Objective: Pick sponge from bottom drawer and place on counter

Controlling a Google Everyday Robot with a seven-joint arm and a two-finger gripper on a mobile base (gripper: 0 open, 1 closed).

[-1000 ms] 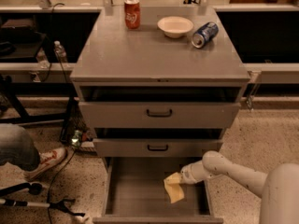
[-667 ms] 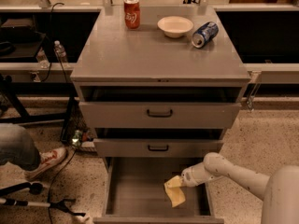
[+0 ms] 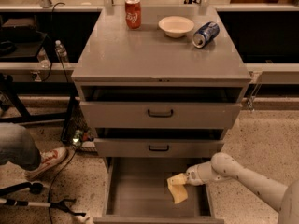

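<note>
Three drawers are stacked in the grey cabinet at the centre of the frame. The top drawer point(image 3: 160, 115) and the middle drawer point(image 3: 159, 148) each carry a black handle and show a dark gap above the front panel. The bottom drawer point(image 3: 133, 192) is pulled far out toward the lower edge of the frame, and its flat grey floor is exposed.

The sponge point(image 3: 180, 196) hangs from the gripper inside the bottom drawer, over the right half of the floor, near the right wall. It is a pale yellow sheet, tilted diagonally.

The white arm point(image 3: 247, 183) enters from the lower right corner and reaches left into the bottom drawer. The gripper point(image 3: 177, 180) sits at the upper end of the sponge and is in contact with it. The gripper is clamped on the sponge.

The counter point(image 3: 159, 55) carries three items along its far edge:
- an upright red can point(image 3: 133, 13), left of centre;
- a white bowl point(image 3: 176, 26), near the centre;
- a blue can point(image 3: 206, 34) on its side, at the right.

A leg in jeans with a sneaker point(image 3: 46, 160) appears at the left of the frame, on the speckled floor.
</note>
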